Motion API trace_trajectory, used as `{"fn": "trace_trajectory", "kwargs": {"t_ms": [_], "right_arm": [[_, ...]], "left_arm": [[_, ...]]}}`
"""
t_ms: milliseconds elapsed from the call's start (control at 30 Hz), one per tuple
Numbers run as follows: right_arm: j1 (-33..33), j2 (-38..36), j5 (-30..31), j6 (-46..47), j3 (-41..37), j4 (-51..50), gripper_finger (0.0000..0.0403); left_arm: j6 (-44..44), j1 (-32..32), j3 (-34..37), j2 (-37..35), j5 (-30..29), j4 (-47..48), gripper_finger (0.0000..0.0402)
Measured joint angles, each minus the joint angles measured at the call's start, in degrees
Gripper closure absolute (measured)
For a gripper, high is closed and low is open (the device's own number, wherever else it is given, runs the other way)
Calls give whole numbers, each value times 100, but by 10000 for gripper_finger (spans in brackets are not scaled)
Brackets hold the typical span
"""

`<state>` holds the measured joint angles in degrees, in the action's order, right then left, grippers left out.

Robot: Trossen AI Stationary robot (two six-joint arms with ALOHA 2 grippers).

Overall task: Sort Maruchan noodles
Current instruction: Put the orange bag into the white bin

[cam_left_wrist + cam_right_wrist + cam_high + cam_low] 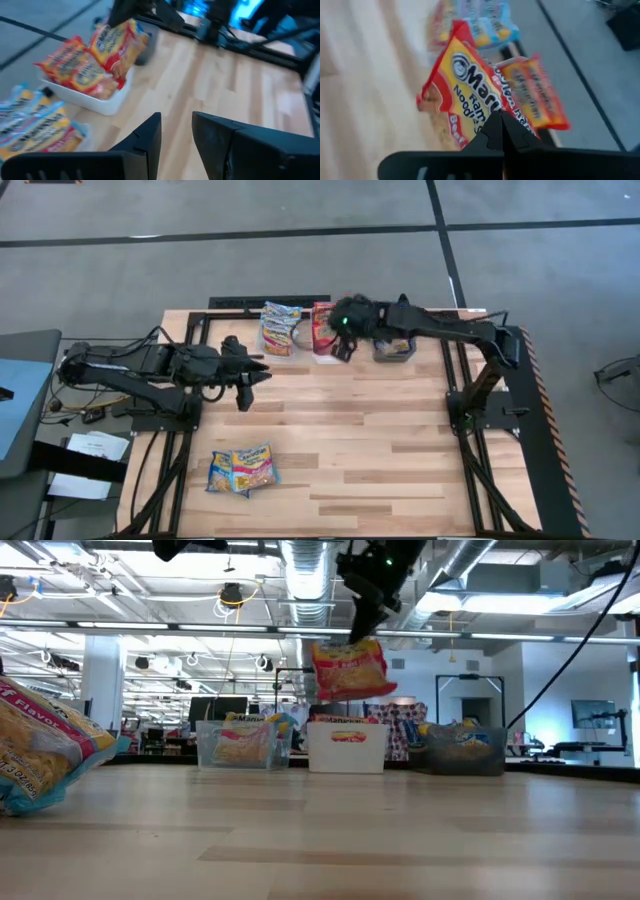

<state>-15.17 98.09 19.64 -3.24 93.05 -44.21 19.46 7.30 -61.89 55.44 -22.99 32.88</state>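
Observation:
My right gripper is over the far middle of the table, shut on a red-trimmed Maruchan packet that hangs above the white bin. That bin holds more red packets. A clear bin to its left holds blue-trimmed packets, and a grey bin stands to its right. Two more packets lie flat at the near left. My left gripper hovers open over the left-middle of the table, touching nothing. My right gripper pinches the red packet between its two fingers at the packet's upper edge, coming from above and pointing down. The packet hangs tilted below the fingers, lifted clear of the white bin and the packets in it.
The three bins stand in a row along the far edge. Bare wood spreads over the middle and near right of the table. In the low view one near-left packet looms close to the camera.

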Motion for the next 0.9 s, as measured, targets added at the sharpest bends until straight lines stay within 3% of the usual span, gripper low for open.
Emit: {"fn": "trace_trajectory", "kwargs": {"t_ms": [367,667,900], "right_arm": [[-920,244,-807,-326,-270,870,402],[-921,881,-925,-162,-260,1207,402],[-924,1112,-918,467,-259,1054,402]], "left_arm": [[-122,-689,-2,0,-384,-50,306],[-255,-1106,-2,0,-386,-44,306],[-278,-1303,-2,0,-386,-22,306]]}}
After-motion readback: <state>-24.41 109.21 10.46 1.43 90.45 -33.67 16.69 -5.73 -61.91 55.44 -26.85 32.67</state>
